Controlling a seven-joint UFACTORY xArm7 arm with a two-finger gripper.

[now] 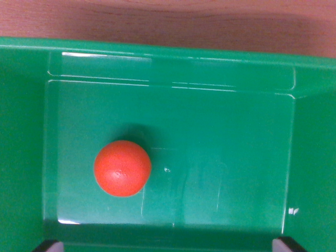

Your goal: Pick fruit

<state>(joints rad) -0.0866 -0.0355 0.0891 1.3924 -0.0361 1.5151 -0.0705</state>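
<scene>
While the camera is pointed straight down, an orange fruit point(122, 168) is seen resting on the floor of a green bin point(220, 157), toward the wrist view's left. Only two dark fingertips point(48, 245) are caught at the bottom corners, spread wide with nothing gripped. Wooden table point(168, 21) is glimpsed past the far rim.

No readable text, label or number shows anywhere.
</scene>
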